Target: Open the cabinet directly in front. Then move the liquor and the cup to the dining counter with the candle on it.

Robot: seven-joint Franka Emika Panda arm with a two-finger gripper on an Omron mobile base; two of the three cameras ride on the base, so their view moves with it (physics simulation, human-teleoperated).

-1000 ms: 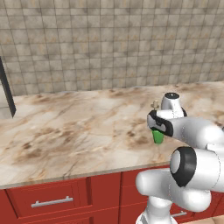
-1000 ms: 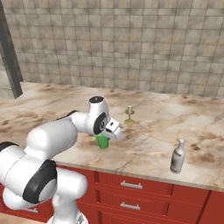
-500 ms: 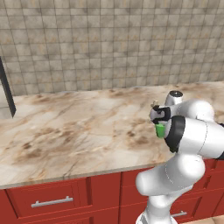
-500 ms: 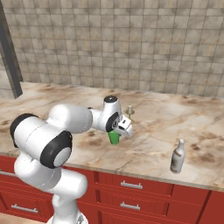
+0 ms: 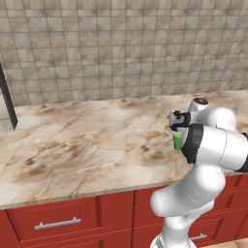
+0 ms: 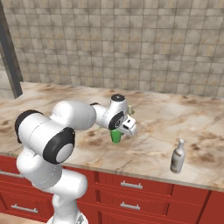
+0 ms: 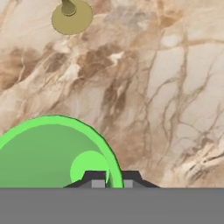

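A: Where's the arm?
B: Bent forward from the base toward twelve o'clock, hand angled down.
A: And the gripper (image 7: 110,178)?
B: Fingers pinched nearly together, one each side of a rim.

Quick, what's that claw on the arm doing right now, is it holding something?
Gripper: shut on the rim of the green cup, holding it above the marble counter.
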